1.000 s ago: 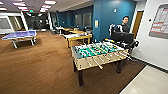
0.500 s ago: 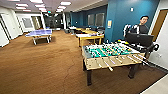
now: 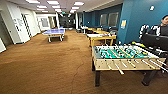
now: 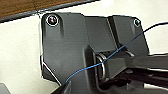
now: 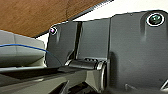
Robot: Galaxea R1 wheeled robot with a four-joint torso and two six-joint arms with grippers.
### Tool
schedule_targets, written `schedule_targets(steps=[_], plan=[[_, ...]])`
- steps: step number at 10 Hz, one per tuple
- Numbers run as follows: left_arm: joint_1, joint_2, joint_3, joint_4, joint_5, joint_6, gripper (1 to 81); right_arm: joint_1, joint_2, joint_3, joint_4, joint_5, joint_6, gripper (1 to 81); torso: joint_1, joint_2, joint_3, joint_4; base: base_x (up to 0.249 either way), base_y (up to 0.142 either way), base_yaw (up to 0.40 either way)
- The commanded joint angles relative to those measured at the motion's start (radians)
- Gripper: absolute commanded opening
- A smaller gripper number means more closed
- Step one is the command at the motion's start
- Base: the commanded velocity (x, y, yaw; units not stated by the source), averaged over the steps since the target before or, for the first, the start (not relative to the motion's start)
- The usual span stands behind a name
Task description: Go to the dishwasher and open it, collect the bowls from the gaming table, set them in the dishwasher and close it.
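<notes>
Head view has swung since half a second ago: the whole picture has shifted, so your camera moved, and the wooden table-football table with its green field and metal rods [image 3: 125,58] now sits lower and further toward the right edge of the frame, with more brown carpet [image 3: 47,67] open ahead of you. That gaming table stands on dark legs, its pale wood side wall facing you, rod handles sticking out along the near edge, rows of small players on the field; whether any bowls rest on it you cannot tell. A person in dark clothing [image 3: 160,30] is just beyond its far right corner, against the teal wall [image 3: 135,22]. Further back you see a blue table-tennis table [image 3: 54,32] and yellow-topped tables [image 3: 101,37]. Both wrist views give you dark robot plates and a blue cable [image 4: 105,62]; you cannot tell whether either pincer is open or closed.
</notes>
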Motion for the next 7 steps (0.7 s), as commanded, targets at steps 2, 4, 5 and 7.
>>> schedule_targets(steps=[2, 4, 5, 7], plan=[[-0.035, -0.010, 0.002, -0.009, 0.055, -0.004, 81.1, 0.049, 0.004, 0.012, -0.016, -0.052, -0.005, 81.1, 0.000, 0.000, 0.000, 0.000, 0.000, 0.000, 0.334], [-0.035, -0.009, 0.002, -0.009, 0.055, -0.006, 81.1, 0.049, 0.004, 0.012, -0.016, -0.052, -0.005, 81.1, 0.000, 0.000, 0.000, 0.000, 0.000, 0.000, 0.334], [-0.035, -0.009, 0.002, -0.009, 0.055, -0.006, 81.1, 0.049, 0.004, 0.012, -0.016, -0.052, -0.005, 81.1, 0.000, 0.000, 0.000, 0.000, 0.000, 0.000, 0.334], [-0.035, -0.007, 0.002, -0.009, 0.055, -0.006, 81.1, 0.050, 0.004, 0.011, -0.018, -0.050, -0.005, 81.1, -0.001, 0.000, 0.000, 0.000, 0.000, 0.000, 0.334]])
